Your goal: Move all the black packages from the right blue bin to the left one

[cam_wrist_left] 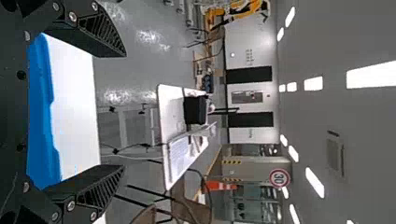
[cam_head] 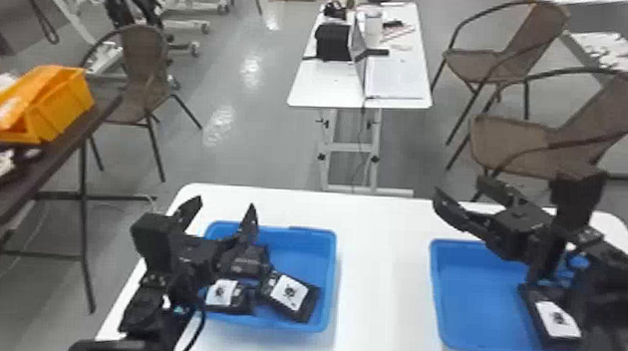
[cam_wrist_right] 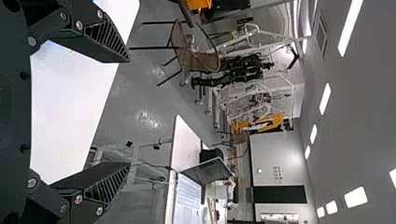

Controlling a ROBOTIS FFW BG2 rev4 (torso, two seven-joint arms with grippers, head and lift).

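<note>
Item: one black package (cam_head: 557,318), white-labelled, in the right blue bin (cam_head: 478,298), close by the right arm (cam_head: 617,318), which hides part of that bin.
Item: black package with tilted label (cam_head: 291,294), in the left blue bin (cam_head: 303,254), near its inner side; a second package (cam_head: 222,295) beside it, partly behind the left arm (cam_head: 148,311). A dark block (cam_head: 249,259) beyond them may be a third; the arm crowds the view too much to be sure.
Left gripper (cam_wrist_left: 125,112): fingers spread, empty, above the left bin.
Right gripper (cam_wrist_right: 130,113): fingers parted, empty, raised over the far side of the right bin.
Status, as judged: at least two packages in the destination; one visible left to transfer, so probably near the end.
Beyond: far edge of the white worktable (cam_head: 383,230); then a farther table (cam_head: 318,88) with laptop (cam_head: 396,80).
</note>
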